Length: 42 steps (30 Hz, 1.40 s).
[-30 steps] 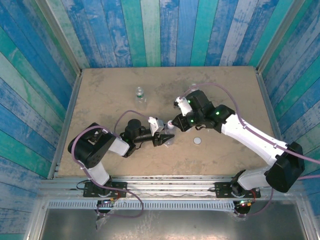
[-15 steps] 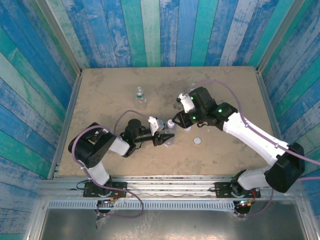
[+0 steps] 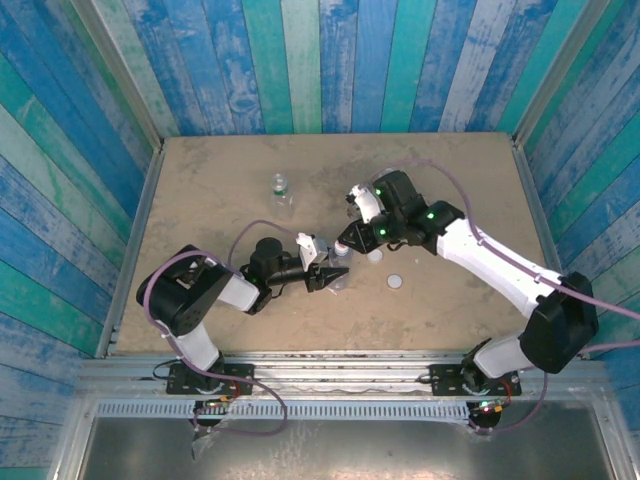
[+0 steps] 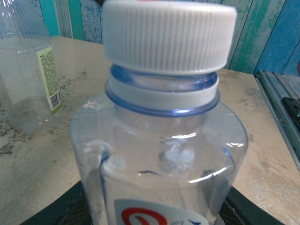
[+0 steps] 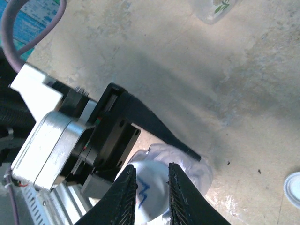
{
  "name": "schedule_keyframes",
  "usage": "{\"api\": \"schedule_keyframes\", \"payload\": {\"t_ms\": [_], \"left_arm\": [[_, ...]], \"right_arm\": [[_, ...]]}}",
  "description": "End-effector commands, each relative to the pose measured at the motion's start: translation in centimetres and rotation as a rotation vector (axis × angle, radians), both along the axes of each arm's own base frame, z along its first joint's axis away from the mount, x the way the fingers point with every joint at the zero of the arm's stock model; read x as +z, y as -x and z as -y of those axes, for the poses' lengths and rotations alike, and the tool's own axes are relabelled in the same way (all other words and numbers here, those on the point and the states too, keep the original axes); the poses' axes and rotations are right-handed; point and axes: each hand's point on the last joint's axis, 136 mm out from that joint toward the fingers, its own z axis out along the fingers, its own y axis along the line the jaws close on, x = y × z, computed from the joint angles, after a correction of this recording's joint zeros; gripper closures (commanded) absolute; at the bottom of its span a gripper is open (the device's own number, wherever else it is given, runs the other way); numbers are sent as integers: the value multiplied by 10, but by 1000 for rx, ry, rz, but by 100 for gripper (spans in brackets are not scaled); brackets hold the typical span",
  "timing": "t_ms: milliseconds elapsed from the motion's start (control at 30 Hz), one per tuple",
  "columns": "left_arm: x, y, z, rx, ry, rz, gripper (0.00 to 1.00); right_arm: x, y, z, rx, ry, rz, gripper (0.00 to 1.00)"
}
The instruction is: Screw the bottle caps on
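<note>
The blue-tinted bottle [image 4: 164, 154] stands upright with my left gripper [image 4: 154, 208] shut on its body; from above the bottle [image 3: 340, 276] is in the middle of the table, in the left gripper [image 3: 322, 276]. A ribbed white cap [image 4: 168, 37] sits on its neck. My right gripper [image 5: 150, 197] comes down from above, nearly shut at the top of that cap [image 5: 151, 190], which bears a blue mark. In the top view the right gripper [image 3: 343, 248] is directly over the bottle. Two loose white caps [image 3: 396, 282] [image 3: 375, 257] lie just to the right.
A clear bottle with a green label [image 3: 280, 187] stands apart at the back left. Another clear labelled bottle [image 4: 28, 70] stands behind the held one in the left wrist view. A loose cap [image 5: 293, 187] shows at the right wrist view's edge. Wooden walls enclose the table [image 3: 200, 200].
The right gripper stayed at the top of the cap, shifting only a little. The left gripper and bottle stayed put.
</note>
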Motion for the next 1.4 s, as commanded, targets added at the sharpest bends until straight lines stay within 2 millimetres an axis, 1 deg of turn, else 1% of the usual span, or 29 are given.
{"api": "schedule_keyframes", "payload": {"t_ms": [0,133,233,333,367,400,500,600,667,767,833,933,1067,1267,1367], "left_arm": [[-31,2,-3,9,-68,-115,47],[-31,1,-4,12,-68,-117,47],[-32,2,-4,11,-69,-117,47],[-32,2,-3,6,-68,-117,47],[-32,2,-3,6,-68,-118,47],[-32,2,-3,5,-68,-117,47],[-32,2,-3,4,-70,-119,47],[-31,2,-3,4,-69,-115,47],[-31,2,-3,4,-69,-116,47],[-30,3,-4,3,-67,-115,47],[-30,3,-4,5,-68,-115,47],[-30,3,-4,6,-69,-114,47],[-32,3,-5,14,-77,-115,47],[-31,2,-5,12,-71,-117,47],[-31,2,-5,13,-70,-119,48]], "right_arm": [[-16,22,10,21,18,-76,78],[-18,34,15,29,5,-102,79],[-12,41,14,50,-20,-104,80],[0,33,15,19,-24,-59,82],[6,27,14,4,-30,-38,80],[12,21,14,-11,-37,-14,75],[22,3,13,-62,-49,33,72],[19,-12,10,-81,-47,25,72],[16,-16,4,-57,-52,5,73],[10,-16,-5,-11,-52,-32,73],[7,-15,-8,5,-55,-49,74],[3,-9,-8,24,-59,-72,75],[-3,6,-1,34,-59,-95,77],[-14,21,8,32,-48,-132,82],[-13,30,12,35,-60,-141,82]]}}
